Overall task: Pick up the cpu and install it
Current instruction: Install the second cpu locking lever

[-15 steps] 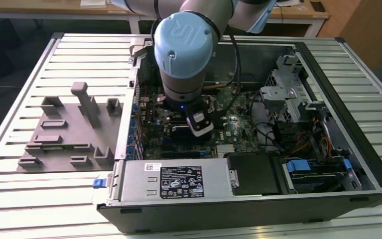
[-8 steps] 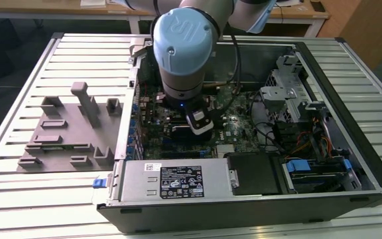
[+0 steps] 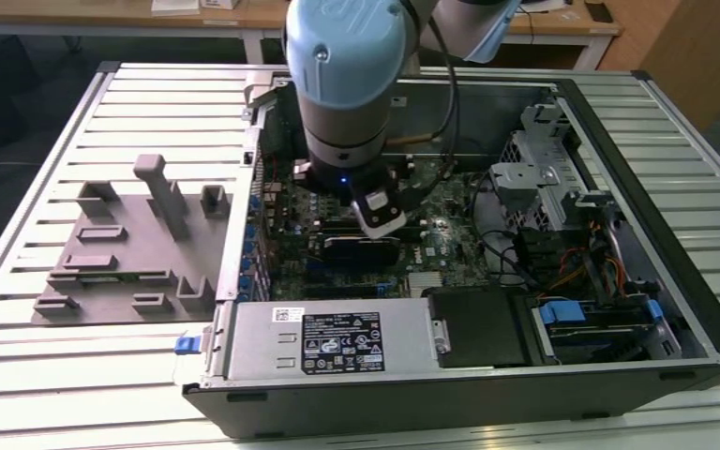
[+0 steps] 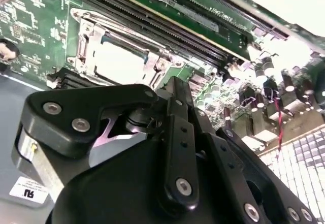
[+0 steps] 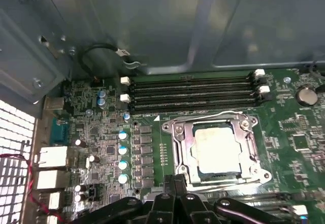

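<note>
1. Already the cpu (image 5: 218,150) is sitting in the mobo socket (image 5: 177,153), seen in both wrist views.
2. Gripper (image 5: 175,181) is hanging just beside the socket, fingers (image 4: 177,132) pressed together, holding nothing.
3. PC case (image 3: 460,394) is lying open on a slatted metal table (image 3: 35,356); grey fixture tray (image 3: 123,253) is resting on the exterior view's left; wooden desks (image 3: 210,14) are standing behind.

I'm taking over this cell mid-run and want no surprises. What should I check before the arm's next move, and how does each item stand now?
1. Flat silver-grey square cpu lies inside the metal-framed motherboard socket: ok.
2. Cpu sits level and square to the frame: ok, as far as the first wrist view shows.
3. Gripper is off the cpu, by the socket's edge: ok.
4. Socket frame latched down over the cpu: cannot tell.
5. Long black memory slots beside the socket are free of cables: ok.
</note>
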Controlling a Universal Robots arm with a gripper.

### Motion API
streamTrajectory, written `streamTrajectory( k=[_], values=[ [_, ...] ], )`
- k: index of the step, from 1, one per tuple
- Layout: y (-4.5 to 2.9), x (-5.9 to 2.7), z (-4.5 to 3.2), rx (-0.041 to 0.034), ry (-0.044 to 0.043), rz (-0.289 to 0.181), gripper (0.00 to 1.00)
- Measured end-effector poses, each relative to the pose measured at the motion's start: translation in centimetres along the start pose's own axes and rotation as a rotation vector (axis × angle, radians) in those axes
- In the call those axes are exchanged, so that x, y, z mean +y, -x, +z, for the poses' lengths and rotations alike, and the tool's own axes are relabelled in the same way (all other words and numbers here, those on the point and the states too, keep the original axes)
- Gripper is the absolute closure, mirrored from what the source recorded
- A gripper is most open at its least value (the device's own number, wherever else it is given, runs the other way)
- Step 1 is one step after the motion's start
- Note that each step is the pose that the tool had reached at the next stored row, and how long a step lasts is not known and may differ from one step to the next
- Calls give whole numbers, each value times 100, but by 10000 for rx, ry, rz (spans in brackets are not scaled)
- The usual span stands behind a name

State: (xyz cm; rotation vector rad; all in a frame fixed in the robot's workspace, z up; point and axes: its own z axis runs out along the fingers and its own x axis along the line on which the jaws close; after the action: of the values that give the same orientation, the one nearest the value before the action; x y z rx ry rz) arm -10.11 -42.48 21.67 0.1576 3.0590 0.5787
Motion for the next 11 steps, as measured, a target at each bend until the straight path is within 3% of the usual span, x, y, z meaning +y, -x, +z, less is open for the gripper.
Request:
streamTrajectory(
  k=[3,4,11],
  values=[
    [14,11,-25,-44,-320,45,89],
    [24,14,-24,-60,-377,68,89],
    [138,67,-3,-112,-601,139,89]
  ],
)
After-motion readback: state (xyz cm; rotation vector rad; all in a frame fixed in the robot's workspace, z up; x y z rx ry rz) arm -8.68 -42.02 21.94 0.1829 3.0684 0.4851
